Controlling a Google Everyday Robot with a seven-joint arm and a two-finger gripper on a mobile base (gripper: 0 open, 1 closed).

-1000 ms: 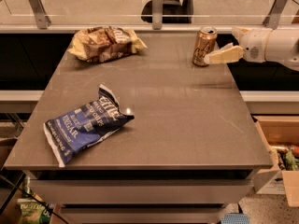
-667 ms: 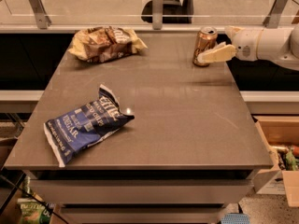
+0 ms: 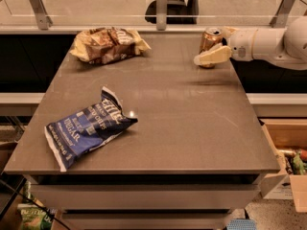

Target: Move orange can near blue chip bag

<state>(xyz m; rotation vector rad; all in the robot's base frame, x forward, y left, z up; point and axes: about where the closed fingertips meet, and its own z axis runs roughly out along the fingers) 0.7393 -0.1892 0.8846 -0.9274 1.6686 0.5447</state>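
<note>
The orange can (image 3: 208,40) stands upright at the table's far right edge. My gripper (image 3: 214,47) reaches in from the right at the can. One pale finger (image 3: 211,56) lies across the can's front lower side, and the other shows behind its top. The jaws stand open on either side of the can. The blue chip bag (image 3: 87,128) lies flat at the front left of the table, far from the can and the gripper.
A tan-and-brown chip bag (image 3: 106,44) lies at the far left of the grey table (image 3: 192,128). A glass rail with metal posts (image 3: 162,7) runs behind the table. A cardboard box (image 3: 288,157) sits on the floor to the right.
My gripper has moved a little left, so its fingers reach further around the can. The can and both bags have not moved.
</note>
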